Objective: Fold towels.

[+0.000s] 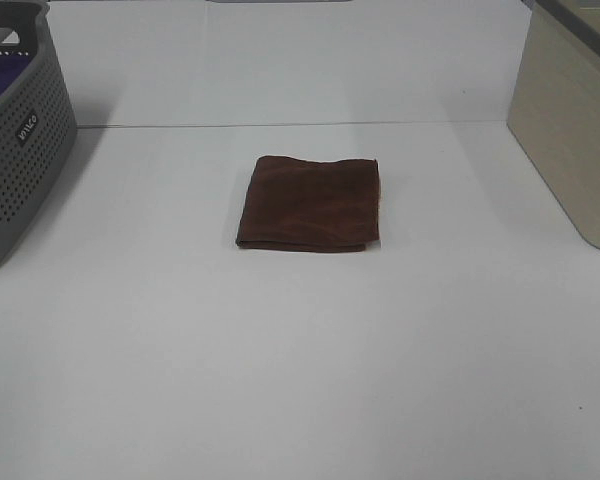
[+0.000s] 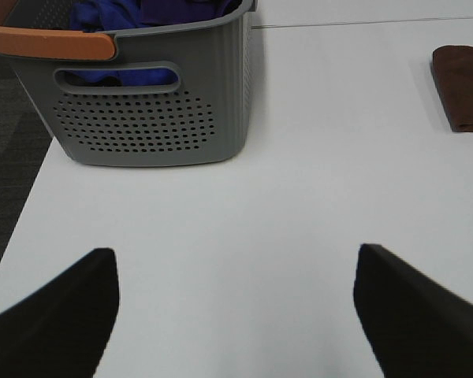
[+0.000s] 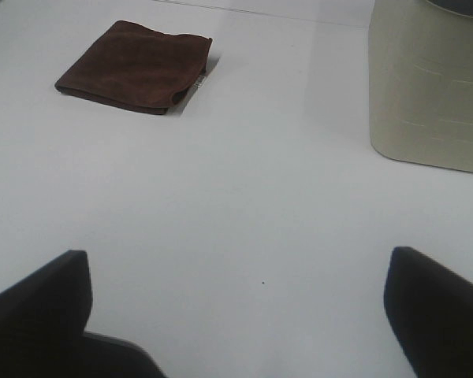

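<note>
The dark reddish-brown towel (image 1: 310, 203) lies folded into a small flat rectangle at the middle of the white table. It also shows in the left wrist view (image 2: 465, 85) and in the right wrist view (image 3: 134, 66), where a small white tag sits at one corner. Neither gripper appears in the exterior high view. My left gripper (image 2: 235, 315) is open and empty over bare table near the grey basket. My right gripper (image 3: 236, 315) is open and empty over bare table, well away from the towel.
A grey perforated basket (image 1: 20, 130) with an orange handle (image 2: 47, 41) stands at the far left and holds purple fabric (image 2: 142, 12). A beige bin (image 1: 570, 120) stands at the far right, also in the right wrist view (image 3: 430, 87).
</note>
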### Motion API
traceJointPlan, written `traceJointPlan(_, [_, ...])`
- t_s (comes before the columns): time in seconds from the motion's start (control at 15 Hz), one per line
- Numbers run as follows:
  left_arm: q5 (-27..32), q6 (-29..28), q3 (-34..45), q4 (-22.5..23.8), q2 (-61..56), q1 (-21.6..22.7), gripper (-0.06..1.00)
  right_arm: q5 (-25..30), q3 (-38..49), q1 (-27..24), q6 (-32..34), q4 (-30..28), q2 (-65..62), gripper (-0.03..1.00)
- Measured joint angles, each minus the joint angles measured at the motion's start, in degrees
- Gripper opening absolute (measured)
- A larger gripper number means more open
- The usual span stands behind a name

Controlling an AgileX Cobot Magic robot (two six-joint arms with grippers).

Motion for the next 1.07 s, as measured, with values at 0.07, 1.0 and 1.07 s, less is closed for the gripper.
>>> traceJointPlan(0.07, [0.00,0.52,0.00,-0.69,0.00,0.00,0.76,0.00,0.00,0.00,0.00,0.00,0.00,0.97])
traceJointPlan(1.0, [0.00,4.64,0.00,-4.18,0.00,0.00,0.76,0.00,0.00,0.00,0.00,0.00,0.00,0.97])
traceJointPlan(1.07, [0.00,4.64,0.00,-4.18,0.00,0.00,0.76,0.00,0.00,0.00,0.00,0.00,0.00,0.97])
